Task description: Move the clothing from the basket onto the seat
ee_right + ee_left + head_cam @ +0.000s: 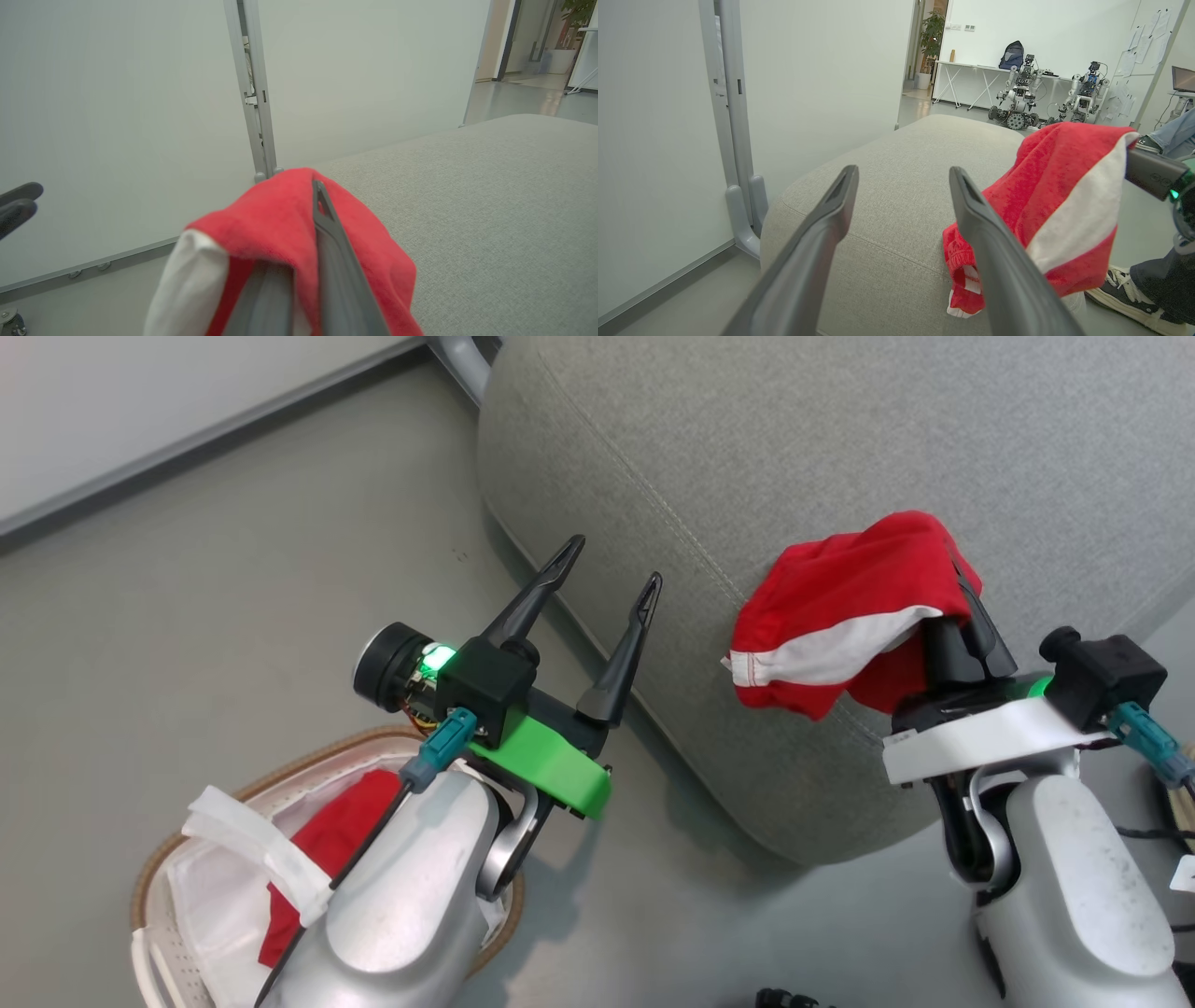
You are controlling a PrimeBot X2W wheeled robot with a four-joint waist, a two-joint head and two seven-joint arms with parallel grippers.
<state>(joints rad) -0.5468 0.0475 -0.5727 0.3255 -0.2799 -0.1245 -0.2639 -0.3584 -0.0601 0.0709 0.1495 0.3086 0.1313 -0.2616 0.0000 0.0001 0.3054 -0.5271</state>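
Your right gripper (317,200) pinches a bright red soft garment with a white stripe (840,588), which drapes over it above the edge of the large grey fabric seat (794,448). Your left gripper (613,562) stands wide and empty; more red clothing (327,840) lies in the oval white perforated basket (159,868).

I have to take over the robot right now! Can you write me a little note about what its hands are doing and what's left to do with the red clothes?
Left gripper: open, empty, up between basket and seat.
Right gripper: shut on a red garment, held over the seat's edge.
Basket: on the floor, with a second red piece and a white cloth inside.
Done: one garment is out of the basket.
Left: lay it on the seat, then fetch the red piece from the basket.
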